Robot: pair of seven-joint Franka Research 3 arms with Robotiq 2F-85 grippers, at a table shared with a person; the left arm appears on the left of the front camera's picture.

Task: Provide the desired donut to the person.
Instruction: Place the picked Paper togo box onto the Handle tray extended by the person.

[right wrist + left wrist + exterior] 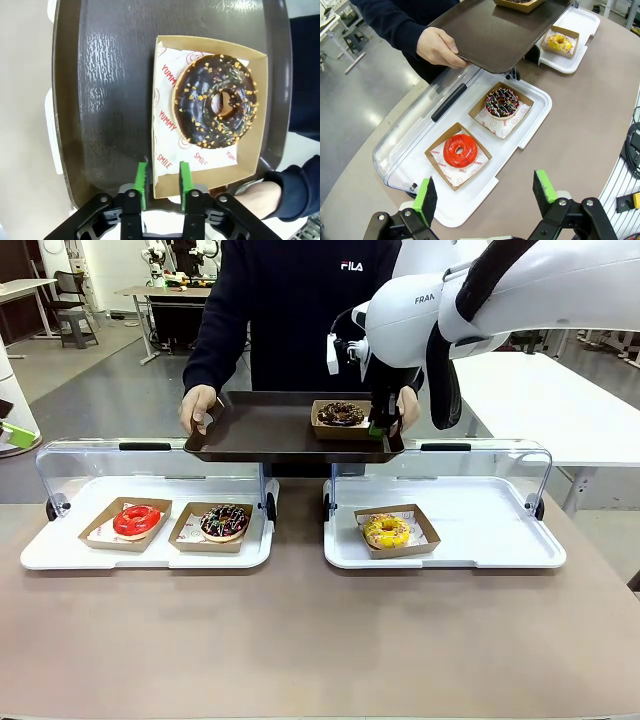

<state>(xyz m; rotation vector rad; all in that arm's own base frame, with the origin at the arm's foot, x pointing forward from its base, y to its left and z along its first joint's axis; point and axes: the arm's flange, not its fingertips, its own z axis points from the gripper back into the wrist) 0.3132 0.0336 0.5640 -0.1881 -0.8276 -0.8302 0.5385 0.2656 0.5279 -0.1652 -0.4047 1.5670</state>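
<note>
A chocolate donut (216,102) with orange crumbs lies in a cardboard box (205,181) on a dark tray (110,100). The person (300,300) in a black sweatshirt holds that tray (260,430) with a hand (197,405) at each end. My right gripper (163,182) is at the box's near corner. Its green pads stand slightly apart on either side of the box wall, so it is open. In the front view it (378,425) hangs over the tray's right end. My left gripper (485,180) is wide open and empty, off to the left of the left display tray.
The left white display tray (60,540) holds a red donut (136,520) and a sprinkled chocolate donut (224,522). The right display tray (500,530) holds a yellow donut (387,531). Both clear lids stand raised at the back. Bare table runs along the front.
</note>
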